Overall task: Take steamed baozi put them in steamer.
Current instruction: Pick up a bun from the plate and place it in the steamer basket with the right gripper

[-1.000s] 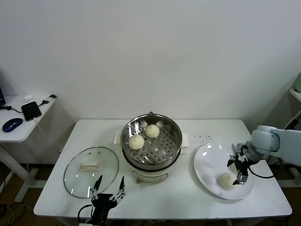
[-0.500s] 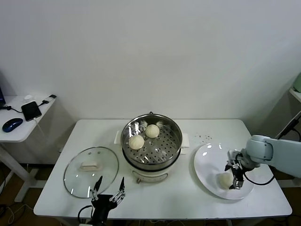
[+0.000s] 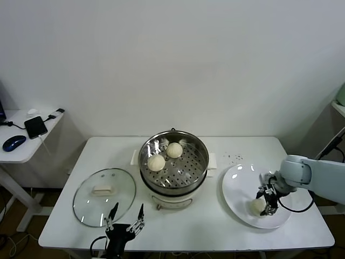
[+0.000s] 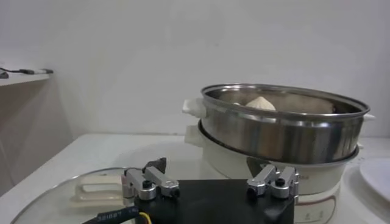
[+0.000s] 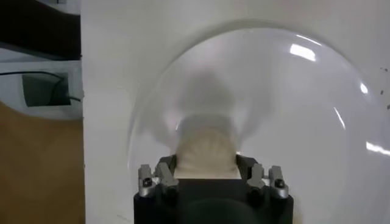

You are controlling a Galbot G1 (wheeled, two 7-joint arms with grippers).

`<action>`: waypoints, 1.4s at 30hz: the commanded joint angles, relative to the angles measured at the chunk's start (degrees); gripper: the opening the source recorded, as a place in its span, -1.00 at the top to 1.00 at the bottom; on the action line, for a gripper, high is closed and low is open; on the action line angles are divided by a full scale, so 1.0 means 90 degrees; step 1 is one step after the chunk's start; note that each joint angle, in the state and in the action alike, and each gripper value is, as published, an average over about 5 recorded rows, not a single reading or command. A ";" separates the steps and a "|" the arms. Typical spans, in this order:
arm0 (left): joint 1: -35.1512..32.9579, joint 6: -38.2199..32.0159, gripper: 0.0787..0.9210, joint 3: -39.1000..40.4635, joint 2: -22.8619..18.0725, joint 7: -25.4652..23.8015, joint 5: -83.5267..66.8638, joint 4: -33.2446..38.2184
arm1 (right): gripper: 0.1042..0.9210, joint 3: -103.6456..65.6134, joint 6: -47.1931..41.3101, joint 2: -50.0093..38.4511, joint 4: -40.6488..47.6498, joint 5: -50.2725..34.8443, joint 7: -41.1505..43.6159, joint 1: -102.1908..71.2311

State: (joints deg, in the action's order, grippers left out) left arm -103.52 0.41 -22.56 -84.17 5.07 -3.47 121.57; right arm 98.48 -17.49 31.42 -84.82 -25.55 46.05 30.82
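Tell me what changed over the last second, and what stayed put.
The right gripper came down onto the white plate and its jaws closed on the baozi lying there. The two baozi in the steamer, the glass lid and the open left gripper at the table's near edge did not move.

The right gripper (image 5: 206, 163) clamps a baozi (image 5: 206, 146) on the white plate (image 5: 292, 103).
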 commanded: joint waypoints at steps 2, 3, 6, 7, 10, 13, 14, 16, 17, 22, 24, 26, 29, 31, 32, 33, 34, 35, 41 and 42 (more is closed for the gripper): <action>0.0018 0.0042 -0.77 0.0045 -0.0015 -0.0009 0.0016 0.0041 | -0.38 0.0940 0.0840 0.0963 0.0360 -0.0370 0.1211 0.2659; 0.0024 0.0048 -0.77 0.0053 -0.0016 -0.0009 0.0016 0.0049 | -0.38 0.0992 0.1004 0.1245 0.0475 -0.0494 0.1363 0.3013; 0.0044 0.0060 -0.77 0.0064 -0.0020 -0.0007 0.0014 0.0068 | -0.38 0.0937 0.1455 0.1988 0.0656 -0.0750 0.1648 0.3768; 0.0053 0.0065 -0.77 0.0066 -0.0020 -0.0007 0.0011 0.0072 | -0.38 0.0817 0.1628 0.2260 0.0677 -0.0788 0.1726 0.3953; 0.0091 0.0072 -0.77 0.0068 -0.0010 -0.0009 0.0004 0.0062 | -0.39 0.0314 0.2135 0.3022 0.0621 -0.0817 0.1791 0.4209; 0.0121 0.0071 -0.77 0.0073 0.0013 -0.0011 0.0004 0.0041 | -0.39 -0.0172 0.2734 0.3746 0.0441 -0.0738 0.1747 0.4166; 0.0123 0.0069 -0.77 0.0074 0.0023 -0.0012 0.0002 0.0038 | -0.39 -0.0281 0.2956 0.3959 0.0363 -0.0618 0.1735 0.4108; 0.0120 0.0062 -0.77 0.0072 0.0048 -0.0009 -0.0005 0.0031 | -0.39 -0.0434 0.3393 0.4356 0.0181 -0.0259 0.1704 0.3914; 0.0119 0.0054 -0.77 0.0069 0.0058 -0.0005 -0.0010 0.0022 | -0.39 -0.0472 0.3544 0.4485 0.0091 -0.0058 0.1678 0.3782; 0.0129 0.0021 -0.77 0.0057 0.0060 0.0015 -0.0024 -0.0034 | -0.39 -0.0522 0.4010 0.4842 -0.0235 0.0638 0.1531 0.2895; 0.0123 0.0019 -0.77 0.0055 0.0049 0.0016 -0.0024 -0.0032 | -0.39 -0.0531 0.4134 0.4929 -0.0277 0.0845 0.1481 0.2526; 0.0115 0.0018 -0.77 0.0048 0.0041 0.0017 -0.0022 -0.0026 | -0.39 -0.0535 0.4312 0.4993 -0.0240 0.1047 0.1428 0.2203; 0.0108 0.0014 -0.77 0.0022 0.0032 0.0020 -0.0022 -0.0022 | -0.39 -0.0511 0.4563 0.5044 -0.0063 0.1354 0.1325 0.1828; 0.0100 0.0010 -0.77 0.0007 0.0028 0.0023 -0.0022 -0.0019 | -0.39 -0.0481 0.4650 0.5063 0.0083 0.1524 0.1257 0.1610; 0.0095 0.0008 -0.77 0.0003 0.0028 0.0024 -0.0023 -0.0019 | -0.39 -0.0464 0.4673 0.5070 0.0157 0.1597 0.1220 0.1507; 0.0090 0.0005 -0.77 -0.0001 0.0028 0.0026 -0.0024 -0.0020 | -0.39 -0.0448 0.4688 0.5077 0.0228 0.1672 0.1180 0.1403; 0.0088 0.0002 -0.77 -0.0004 0.0029 0.0027 -0.0025 -0.0022 | -0.39 -0.0438 0.4699 0.5084 0.0296 0.1732 0.1149 0.1311; 0.0086 -0.0001 -0.77 -0.0006 0.0030 0.0029 -0.0026 -0.0026 | -0.39 -0.0425 0.4701 0.5092 0.0366 0.1797 0.1100 0.1221; 0.0094 -0.0008 -0.77 -0.0006 0.0025 0.0039 -0.0028 -0.0048 | -0.39 -0.0462 0.4613 0.5145 0.0780 0.2255 0.0677 0.0837; 0.0095 -0.0008 -0.77 -0.0005 0.0023 0.0042 -0.0028 -0.0048 | -0.39 -0.0484 0.4592 0.5157 0.0861 0.2304 0.0605 0.0788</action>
State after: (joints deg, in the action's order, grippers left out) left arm -102.67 0.36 -22.60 -83.91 5.37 -3.69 121.29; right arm 94.91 20.90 75.14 -81.47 -11.83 55.47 44.96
